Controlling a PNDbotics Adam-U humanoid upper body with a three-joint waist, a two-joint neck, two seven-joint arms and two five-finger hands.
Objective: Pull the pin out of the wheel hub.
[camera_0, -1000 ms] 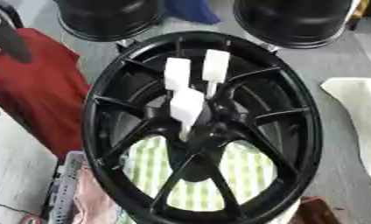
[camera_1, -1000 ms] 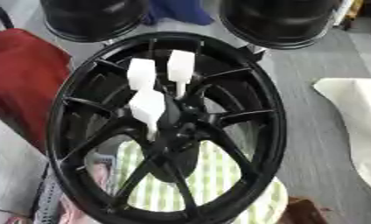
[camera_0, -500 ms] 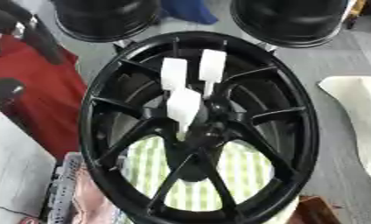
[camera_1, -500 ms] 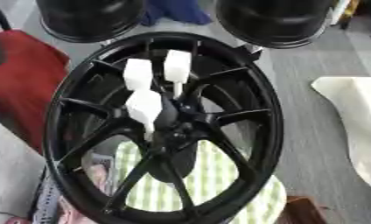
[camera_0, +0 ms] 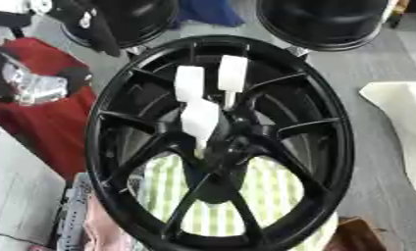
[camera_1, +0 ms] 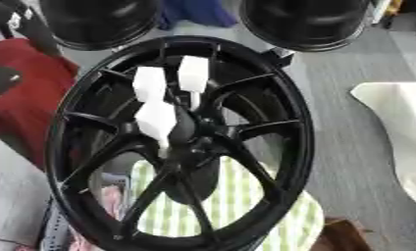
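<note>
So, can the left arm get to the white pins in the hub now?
Probably yes. The left arm is by the upper left rim of the wheel, the three white pins stand up free of the spokes, and nothing covers them.

Black wheel hub, three white pins, left hand upper left

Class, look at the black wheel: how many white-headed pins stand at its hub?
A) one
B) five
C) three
C: three white pin heads cluster over the hub of the wheel, two side by side above and one lower, nearer the centre.
</note>
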